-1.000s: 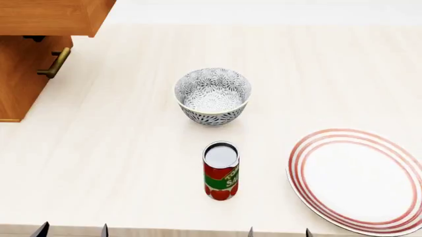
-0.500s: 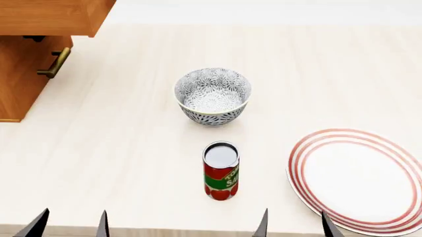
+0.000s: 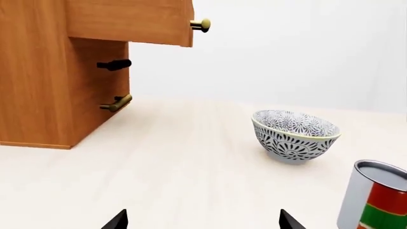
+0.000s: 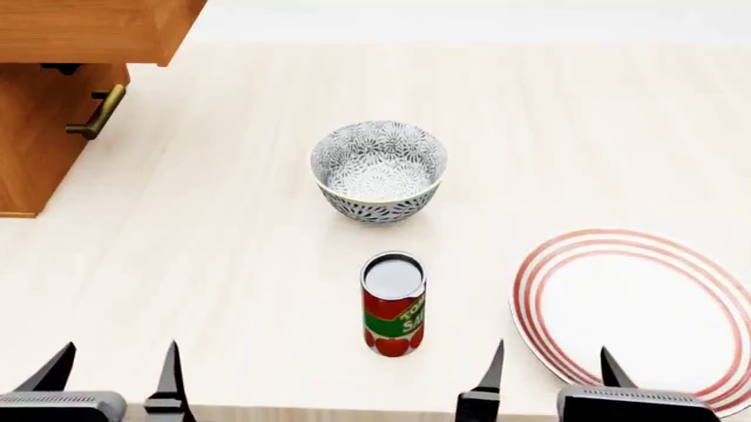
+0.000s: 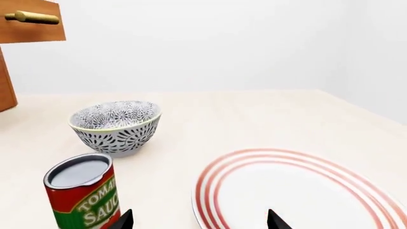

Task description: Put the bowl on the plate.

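On the far left of the head view a brown wooden cabinet [image 4: 47,105] stands on the pale table [image 4: 211,264], and it has a gold handle [image 4: 100,112] on its side. Near the bottom left edge is the left gripper [image 4: 112,369]. Its two dark fingers [image 4: 172,371] are spread wide apart and hold nothing. They sit over bare table, well apart from everything else. In the left wrist view the cabinet [image 3: 57,71] shows again with a round gold knob [image 3: 202,25] on its top part. In the middle of the table sits the bowl [image 4: 378,170]. It is white with a busy grey and black flower pattern, it stands upright, and nothing is in it. It rests on the table, not on the plate. Nearer to the robot than the bowl stands a red and green can [image 4: 393,303] with a silver top. The can is upright and does not touch the bowl. Right of the can, near the bottom edge, is the right gripper [image 4: 550,369]. Its fingers [image 4: 493,367] are also wide open and hold nothing. One finger points up just beside the plate's rim. The plate [image 4: 639,316] lies flat on the right side of the table. It is white with red rings around the rim, and it is well apart from the bowl.
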Controlling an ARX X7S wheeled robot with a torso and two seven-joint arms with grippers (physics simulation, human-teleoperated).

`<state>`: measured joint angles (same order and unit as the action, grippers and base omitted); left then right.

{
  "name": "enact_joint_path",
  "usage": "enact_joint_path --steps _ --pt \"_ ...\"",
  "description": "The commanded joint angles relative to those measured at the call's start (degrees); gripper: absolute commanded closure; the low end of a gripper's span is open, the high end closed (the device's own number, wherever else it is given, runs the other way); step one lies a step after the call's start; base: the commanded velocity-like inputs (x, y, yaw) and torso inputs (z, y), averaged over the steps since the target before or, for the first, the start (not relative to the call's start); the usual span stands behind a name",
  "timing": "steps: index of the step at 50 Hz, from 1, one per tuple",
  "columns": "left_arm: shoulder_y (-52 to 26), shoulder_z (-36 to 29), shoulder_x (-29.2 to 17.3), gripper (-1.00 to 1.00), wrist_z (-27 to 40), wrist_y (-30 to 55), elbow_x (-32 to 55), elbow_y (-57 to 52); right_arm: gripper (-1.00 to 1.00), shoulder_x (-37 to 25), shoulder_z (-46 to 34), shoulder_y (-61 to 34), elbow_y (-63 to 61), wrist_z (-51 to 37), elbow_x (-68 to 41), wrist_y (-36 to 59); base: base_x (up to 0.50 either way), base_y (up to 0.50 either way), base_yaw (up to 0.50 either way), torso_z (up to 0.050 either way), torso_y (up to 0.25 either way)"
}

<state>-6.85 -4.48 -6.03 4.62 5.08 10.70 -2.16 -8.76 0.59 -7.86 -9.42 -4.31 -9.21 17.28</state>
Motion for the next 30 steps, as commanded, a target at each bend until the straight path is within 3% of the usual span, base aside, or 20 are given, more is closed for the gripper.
enact_joint_path --steps 1,30 --pt "-0.5 -0.2 -0.8 -1.00 0.4 0.4 1.6 -0.4 -1.00 -1.0 0.4 -0.7 -1.2 1.0 -2.3 1.1 0.00 0.00 0.00 0.000 0.000" --pt "-0.2 -0.7 -2.3 -1.00 1.3 -1.8 3.1 0.4 -1.00 -3.3 -0.4 -1.4 -4.1 -0.6 -2.7 4.1 0.08 0.00 0.00 0.000 0.000"
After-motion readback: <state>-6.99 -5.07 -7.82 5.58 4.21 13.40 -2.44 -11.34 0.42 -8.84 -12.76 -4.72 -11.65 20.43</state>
